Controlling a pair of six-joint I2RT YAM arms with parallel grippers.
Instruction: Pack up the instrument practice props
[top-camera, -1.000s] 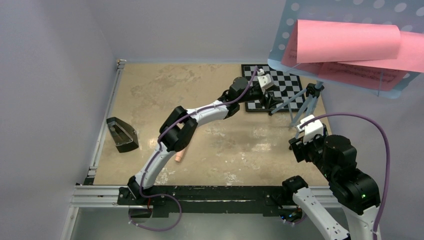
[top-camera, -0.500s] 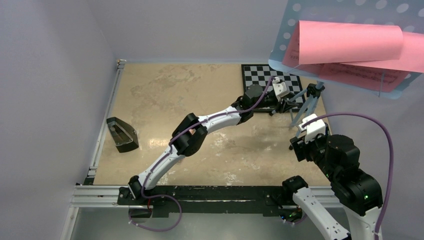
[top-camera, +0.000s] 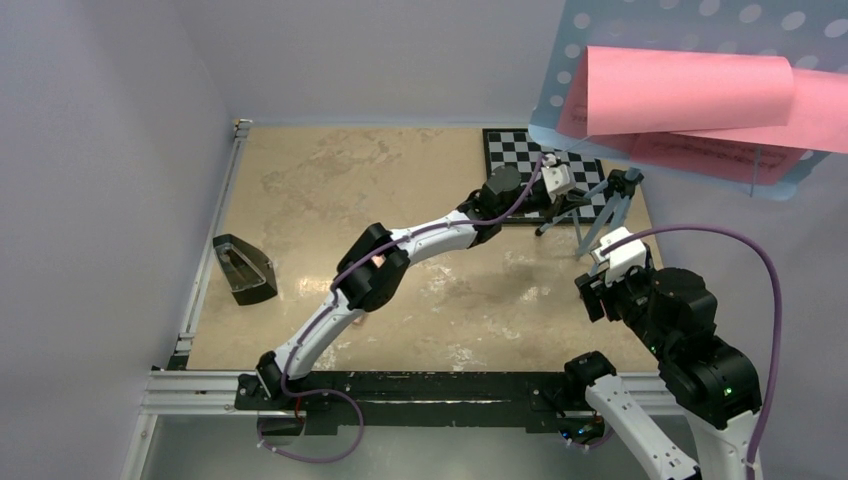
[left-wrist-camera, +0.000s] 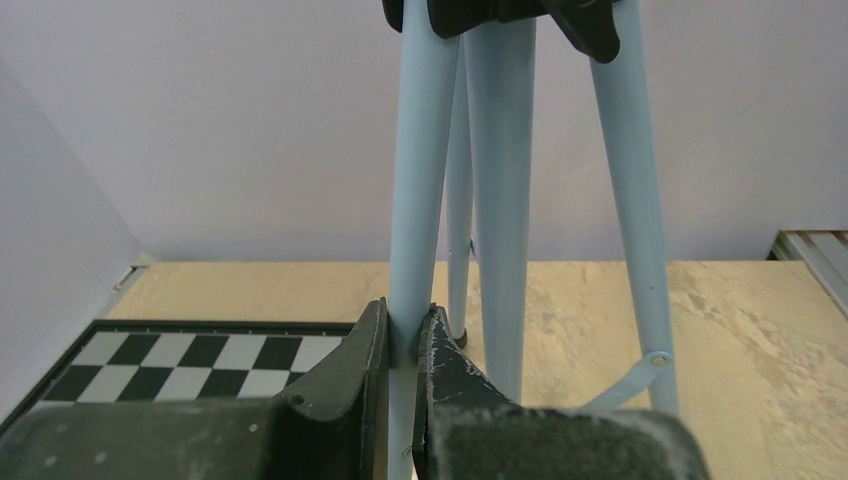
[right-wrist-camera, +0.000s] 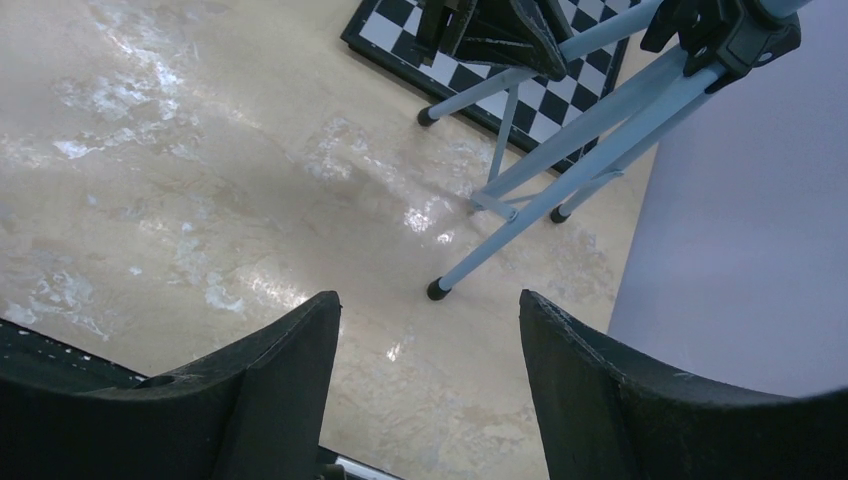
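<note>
The light-blue perforated music stand (top-camera: 572, 75) rises at the right, close to the top camera, and carries pink sheet-music pages (top-camera: 690, 90). Its tripod (top-camera: 600, 215) stands by the table's right edge. My left gripper (top-camera: 566, 204) reaches across to it and is shut on one tripod leg (left-wrist-camera: 420, 200), which is pinched between the fingertips of that gripper (left-wrist-camera: 408, 322). My right gripper (top-camera: 600, 268) hangs open over bare table, just near of a tripod foot (right-wrist-camera: 436, 290); nothing lies between its fingers (right-wrist-camera: 428, 300). The black metronome (top-camera: 243, 268) lies at the left. The recorder is hidden.
A black-and-white chessboard (top-camera: 515, 150) lies at the back right, partly under the tripod legs and the left wrist. The left arm spans the table diagonally. A metal rail (top-camera: 205, 270) borders the left edge, and walls stand close on the left, back and right.
My left gripper moved slightly right beside the tripod and shut on a leg. The stand's desk shifted slightly left. The recorder slipped from view under the left arm.
</note>
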